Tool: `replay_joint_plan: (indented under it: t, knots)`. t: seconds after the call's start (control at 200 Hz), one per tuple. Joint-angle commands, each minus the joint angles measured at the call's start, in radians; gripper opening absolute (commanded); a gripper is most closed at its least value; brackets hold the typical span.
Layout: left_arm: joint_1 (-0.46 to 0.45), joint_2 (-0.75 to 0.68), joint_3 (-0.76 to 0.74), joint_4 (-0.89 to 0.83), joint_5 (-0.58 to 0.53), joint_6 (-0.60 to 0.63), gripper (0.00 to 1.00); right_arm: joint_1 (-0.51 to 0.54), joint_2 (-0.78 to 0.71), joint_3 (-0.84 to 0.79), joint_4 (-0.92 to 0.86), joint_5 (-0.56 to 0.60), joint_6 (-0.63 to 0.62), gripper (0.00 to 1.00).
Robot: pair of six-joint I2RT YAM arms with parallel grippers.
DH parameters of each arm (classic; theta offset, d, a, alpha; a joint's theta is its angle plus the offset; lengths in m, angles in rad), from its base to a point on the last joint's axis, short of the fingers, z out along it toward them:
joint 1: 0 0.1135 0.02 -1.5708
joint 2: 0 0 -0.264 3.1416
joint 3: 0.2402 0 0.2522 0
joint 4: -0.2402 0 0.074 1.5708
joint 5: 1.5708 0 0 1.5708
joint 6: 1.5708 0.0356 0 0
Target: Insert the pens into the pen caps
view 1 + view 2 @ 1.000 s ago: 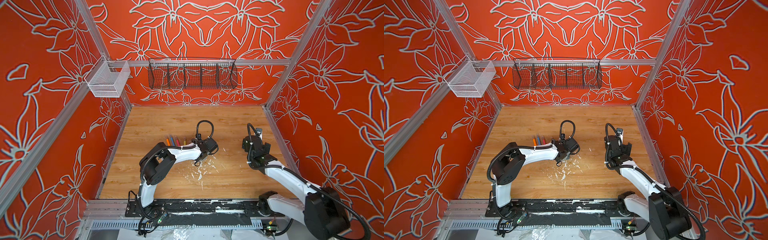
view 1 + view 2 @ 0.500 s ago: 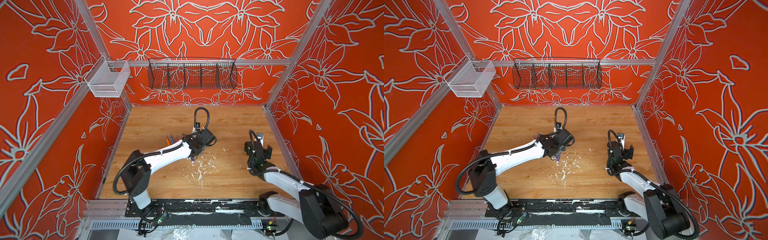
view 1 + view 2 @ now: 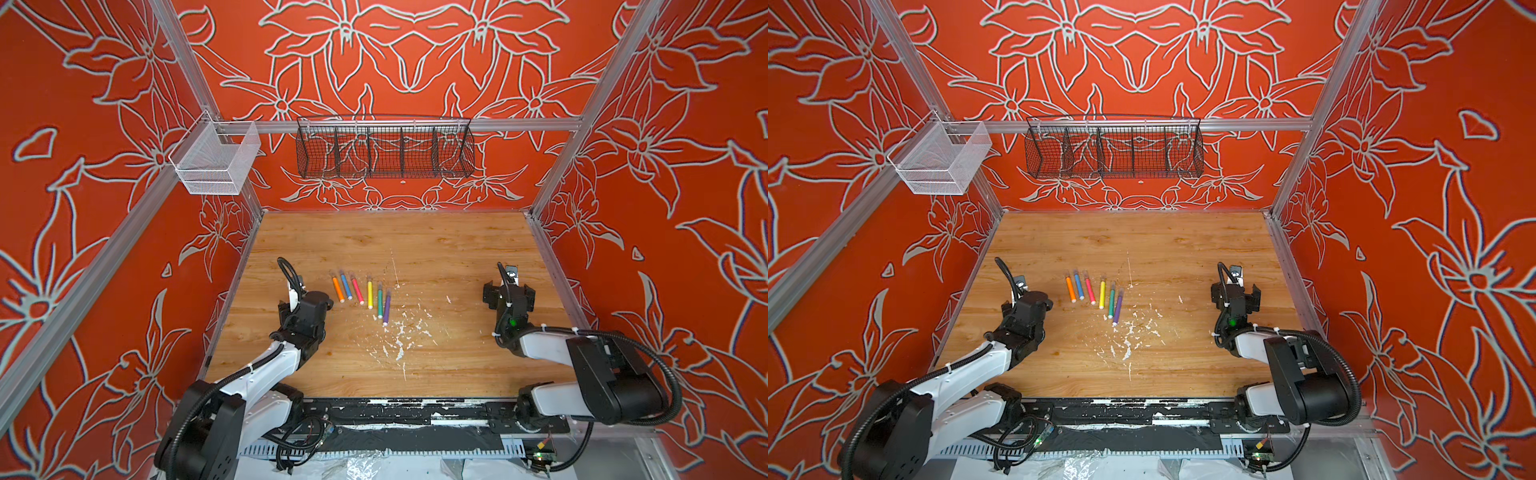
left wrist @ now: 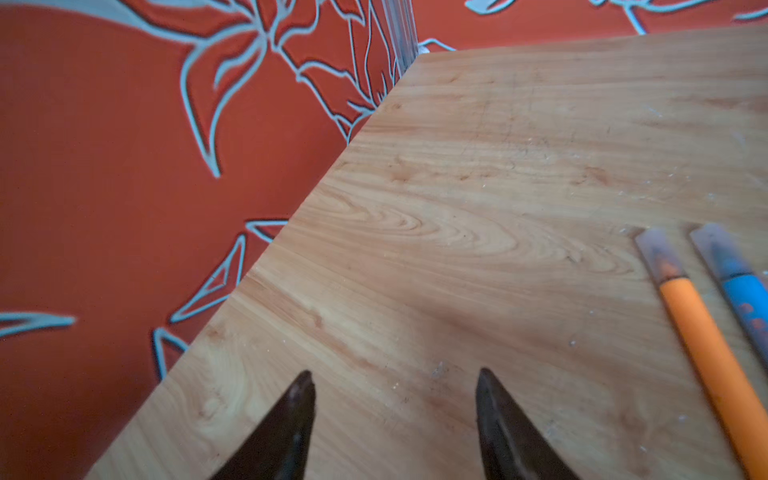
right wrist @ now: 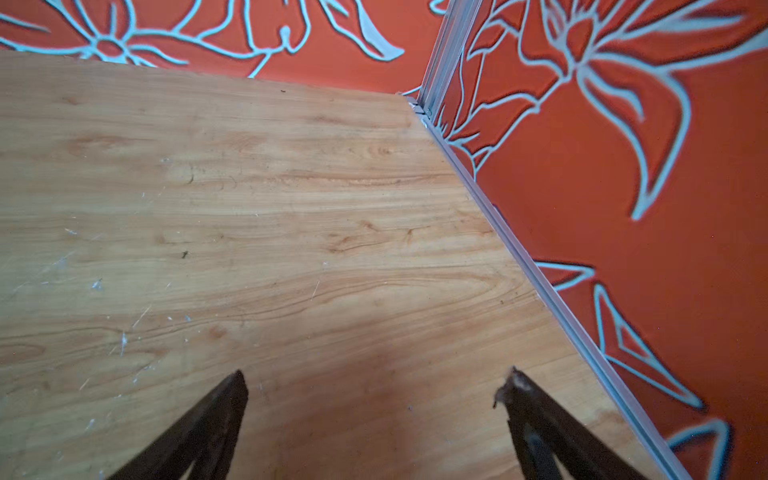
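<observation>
Six pens lie side by side mid-table in both top views: orange [image 3: 338,289], blue [image 3: 345,285], pink-red [image 3: 357,289], yellow [image 3: 370,293], green [image 3: 380,301] and purple [image 3: 386,307]. Each has a pale, clear end pointing at the back wall. In the left wrist view clear pen caps [image 4: 658,254] sit over the tips of the orange pen [image 4: 706,345] and the blue pen [image 4: 744,291]. My left gripper [image 4: 395,376] is open and empty over bare wood, left of the row [image 3: 309,305]. My right gripper [image 5: 376,376] hangs wide open and empty near the right wall [image 3: 509,297].
White flecks of debris [image 3: 399,332] are scattered in front of the pens. A black wire basket [image 3: 384,147] hangs on the back wall and a white mesh basket [image 3: 216,160] on the left wall. Aluminium rails [image 5: 540,282] border the wooden table [image 3: 415,241].
My left gripper has opened and drawn back to the left, away from the pens. The purple pen now lies at the right end of the row. The right arm has folded further at the elbow, its gripper staying near the same spot.
</observation>
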Motion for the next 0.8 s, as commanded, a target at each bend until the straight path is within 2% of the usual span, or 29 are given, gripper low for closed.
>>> replay_joint_plan:
  t: [0.0, 0.02, 0.03, 0.105, 0.19, 0.29, 0.5, 0.57, 0.796]
  knots:
    - [0.112, 0.112, 0.004, 0.351, 0.124, 0.04, 0.7, -0.046, 0.02, 0.034, 0.025, -0.14, -0.001, 0.97]
    - [0.118, 0.136, 0.015, 0.36, 0.136, 0.044, 0.95, -0.061, 0.023, 0.036, 0.006, -0.166, 0.01, 0.96]
    - [0.118, 0.147, 0.021, 0.358, 0.142, 0.043, 1.0, -0.068, 0.026, 0.035, 0.007, -0.175, 0.014, 0.96]
    - [0.132, 0.206, 0.05, 0.367, 0.262, 0.067, 0.97, -0.073, 0.056, 0.013, 0.095, -0.182, 0.012, 0.97]
    - [0.134, 0.259, 0.065, 0.398, 0.361, 0.122, 0.97, -0.072, 0.038, 0.011, 0.062, -0.18, 0.014, 0.97]
    - [0.136, 0.236, 0.045, 0.402, 0.382, 0.117, 0.97, -0.072, 0.049, 0.006, 0.089, -0.179, 0.014, 0.97]
    - [0.195, 0.268, 0.018, 0.442, 0.56, 0.116, 0.96, -0.071, 0.044, 0.01, 0.073, -0.179, 0.013, 0.97]
    - [0.199, 0.309, 0.002, 0.535, 0.564, 0.129, 0.96, -0.071, 0.044, 0.011, 0.071, -0.179, 0.013, 0.97]
    - [0.2, 0.295, 0.004, 0.512, 0.567, 0.125, 0.96, -0.072, 0.043, 0.009, 0.072, -0.179, 0.013, 0.97]
